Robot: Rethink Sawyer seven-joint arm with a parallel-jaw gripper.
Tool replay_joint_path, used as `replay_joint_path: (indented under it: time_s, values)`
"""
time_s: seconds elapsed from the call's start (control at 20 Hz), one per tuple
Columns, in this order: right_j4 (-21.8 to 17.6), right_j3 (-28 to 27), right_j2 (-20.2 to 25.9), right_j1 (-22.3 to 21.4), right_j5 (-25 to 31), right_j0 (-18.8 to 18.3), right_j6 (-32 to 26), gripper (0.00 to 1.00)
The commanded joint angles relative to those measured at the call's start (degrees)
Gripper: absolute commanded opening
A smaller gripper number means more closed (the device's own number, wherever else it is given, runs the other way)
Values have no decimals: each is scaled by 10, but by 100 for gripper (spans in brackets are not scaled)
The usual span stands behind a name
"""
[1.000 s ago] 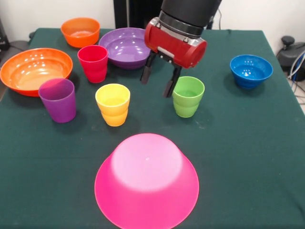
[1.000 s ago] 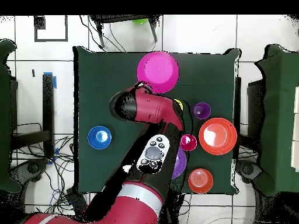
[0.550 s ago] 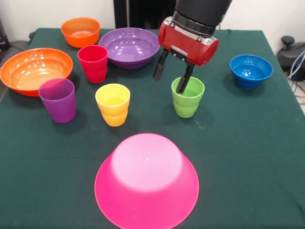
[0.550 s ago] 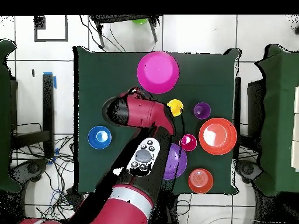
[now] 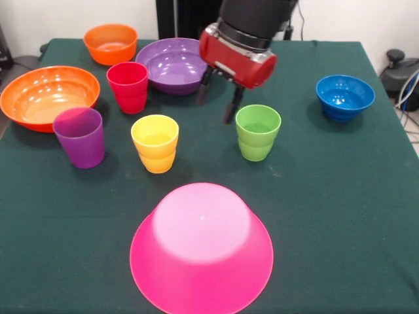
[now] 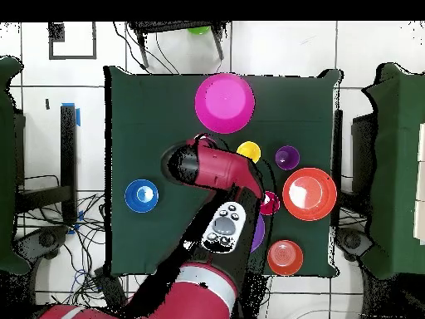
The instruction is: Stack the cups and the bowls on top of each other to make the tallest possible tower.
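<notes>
We have only the base so far — the upturned pink bowl (image 5: 201, 245), bare on the worktop (image 5: 340, 216). Our hand (image 5: 217, 103), fingers apart and empty, hovers beside the green cup (image 5: 257, 132) — every cup unstacked.

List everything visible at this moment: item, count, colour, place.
Cups: four, upright. Red cup by the purple bowl; purple cup beside the large orange bowl; yellow cup mid-table; green cup beside the gripper.
Bowls: five. Pink bowl upturned, front; large orange bowl at the front view's left; small orange bowl and purple bowl at back; blue bowl right.
Table: one, dark green cloth.
Gripper: one, red and black, open, empty, between purple bowl and green cup.
</notes>
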Motion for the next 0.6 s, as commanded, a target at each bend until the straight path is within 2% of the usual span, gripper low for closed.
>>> replay_joint_path:
  time_s: [0.05, 0.25, 0.6]
  values:
    - [-40, 112, 92, -34, 14, -43, -13, 100]
    - [-58, 173, 114, -69, -16, -68, -24, 100]
    - [-71, 228, 130, -81, -58, -65, 16, 100]
